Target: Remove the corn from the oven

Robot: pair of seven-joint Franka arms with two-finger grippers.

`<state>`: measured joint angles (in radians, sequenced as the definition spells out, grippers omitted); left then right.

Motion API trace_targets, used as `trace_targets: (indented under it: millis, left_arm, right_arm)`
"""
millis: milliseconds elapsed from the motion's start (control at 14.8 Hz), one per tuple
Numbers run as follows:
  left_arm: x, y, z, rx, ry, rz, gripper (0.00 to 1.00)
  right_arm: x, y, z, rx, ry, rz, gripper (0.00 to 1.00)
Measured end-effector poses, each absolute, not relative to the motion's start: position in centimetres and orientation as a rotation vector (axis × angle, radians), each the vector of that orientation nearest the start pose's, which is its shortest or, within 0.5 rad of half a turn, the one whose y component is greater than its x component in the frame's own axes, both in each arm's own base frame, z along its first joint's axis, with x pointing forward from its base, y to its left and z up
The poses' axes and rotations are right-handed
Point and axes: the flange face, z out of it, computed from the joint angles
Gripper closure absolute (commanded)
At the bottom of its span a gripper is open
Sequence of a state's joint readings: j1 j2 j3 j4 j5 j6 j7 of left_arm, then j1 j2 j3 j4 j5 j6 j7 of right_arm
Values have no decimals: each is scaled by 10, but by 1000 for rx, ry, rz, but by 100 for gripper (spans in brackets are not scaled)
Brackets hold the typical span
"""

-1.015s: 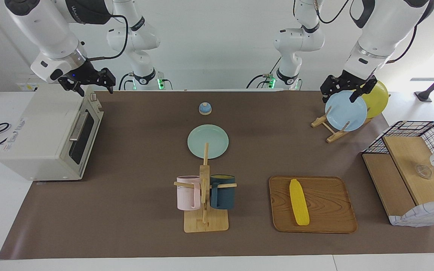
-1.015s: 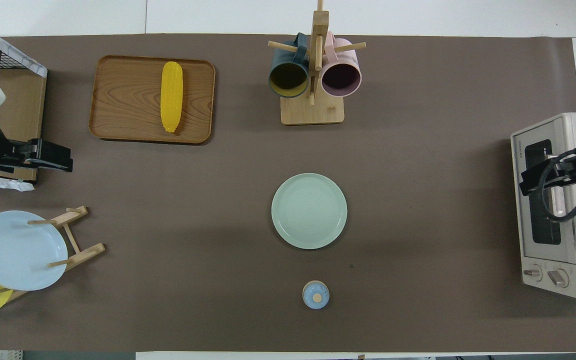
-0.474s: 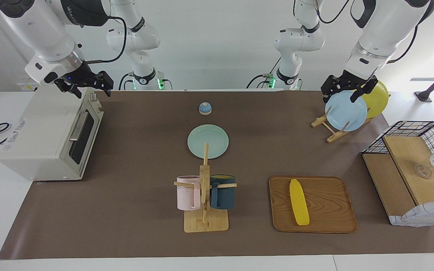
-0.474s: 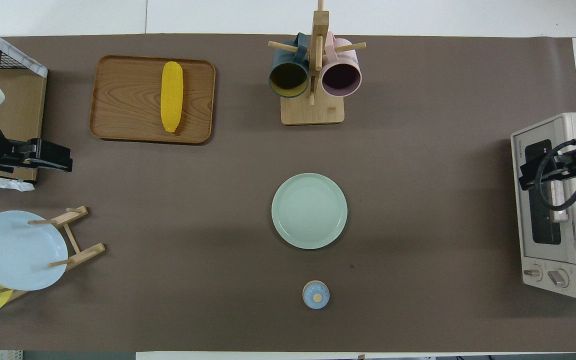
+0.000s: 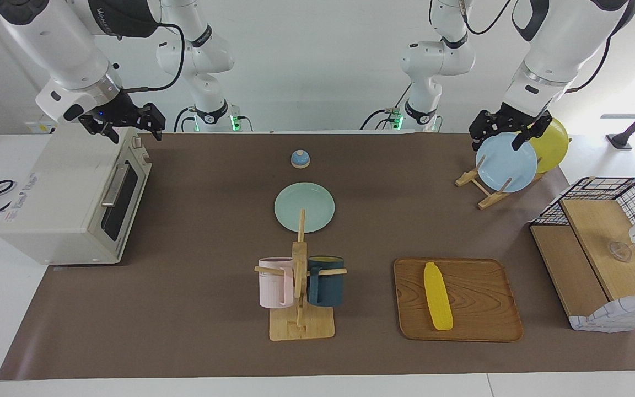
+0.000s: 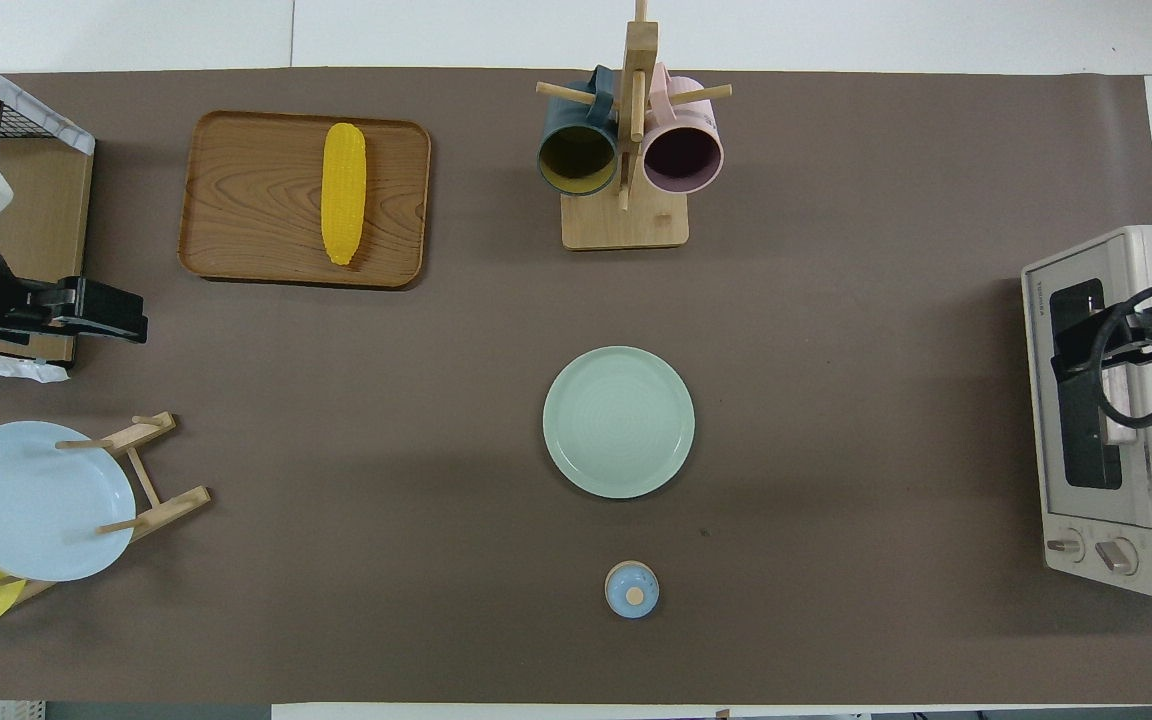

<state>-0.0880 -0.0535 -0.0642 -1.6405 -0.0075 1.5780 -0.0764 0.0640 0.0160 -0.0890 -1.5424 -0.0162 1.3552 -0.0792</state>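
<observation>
Corn [image 5: 437, 296], bright yellow, lies crosswise on a wooden tray [image 5: 483, 275], toward my left arm's end of the table and farther from me than the plates; nothing touches it. The oven [image 5: 64, 193] sits at my right arm's end with its dark glass door [image 5: 119, 201] shut and the bar handle [image 5: 113, 184] free. My right gripper [image 5: 134, 132] hovers over the oven's top edge just above the door, fingers spread apart and holding nothing. My left gripper [image 5: 502, 135] waits in the air beyond the blue plate [image 5: 507, 165] standing in its wooden rack, fingers also apart and empty. I judge the job essentially done (corn out, door closed), so what remains is to draw my right gripper away cleanly: lift straight up before swinging, so no finger catches the handle or the oven's knobs, and mind the black cable looping by my wrist. Around the table: a green plate [image 5: 317, 204] at the centre, a small blue bell [image 5: 300, 159] nearer to me, a mug tree [image 5: 299, 264] with a pink and a dark blue mug farther off, a yellow plate [image 5: 554, 140] beside the blue one, and a wire-and-wood basket shelf [image 5: 598, 242] at my left arm's end. None of these blocks my right arm's way up.
</observation>
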Motion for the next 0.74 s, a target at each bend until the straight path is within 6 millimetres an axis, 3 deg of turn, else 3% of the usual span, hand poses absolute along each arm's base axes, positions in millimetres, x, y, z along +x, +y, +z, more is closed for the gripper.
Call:
trace_targets:
  millis: [744]
  left_arm:
    - [532, -85, 622, -3143, 123, 3, 0]
  right_arm:
    - [535, -12, 619, -3140, -39, 270, 0]
